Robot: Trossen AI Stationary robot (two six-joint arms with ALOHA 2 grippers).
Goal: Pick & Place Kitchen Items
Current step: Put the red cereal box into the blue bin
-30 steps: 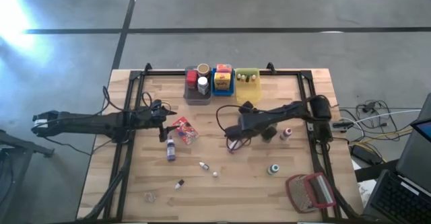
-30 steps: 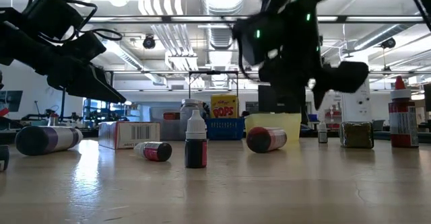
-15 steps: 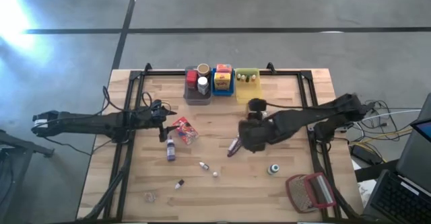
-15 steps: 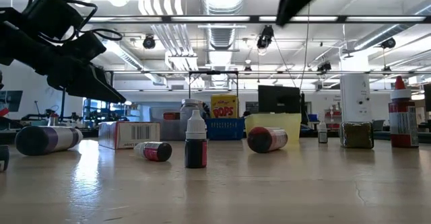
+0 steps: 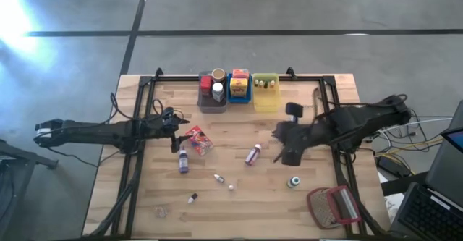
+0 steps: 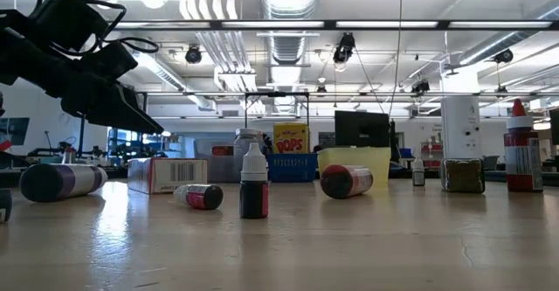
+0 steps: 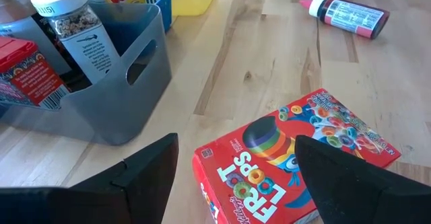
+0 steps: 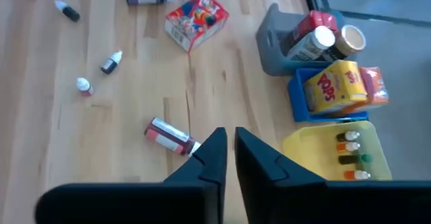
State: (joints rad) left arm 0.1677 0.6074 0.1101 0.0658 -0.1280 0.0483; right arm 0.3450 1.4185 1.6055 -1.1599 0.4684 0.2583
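Lying on its side mid wooden worktop (image 5: 239,197): small maroon-labelled bottle (image 5: 252,155). Hovering just beside it, right tool (image 5: 280,156), fingers pressed together, empty. Waiting over red cereal box (image 7: 296,153), left tool (image 7: 236,177), spread wide.

I see a wooden plank table (image 5: 239,197) on a grey concrete floor (image 5: 239,9) crossed by dark lines. Beyond it, ceiling ducts (image 6: 284,42) and pipes, a white pillar (image 6: 458,121), a dark monitor (image 6: 362,128).
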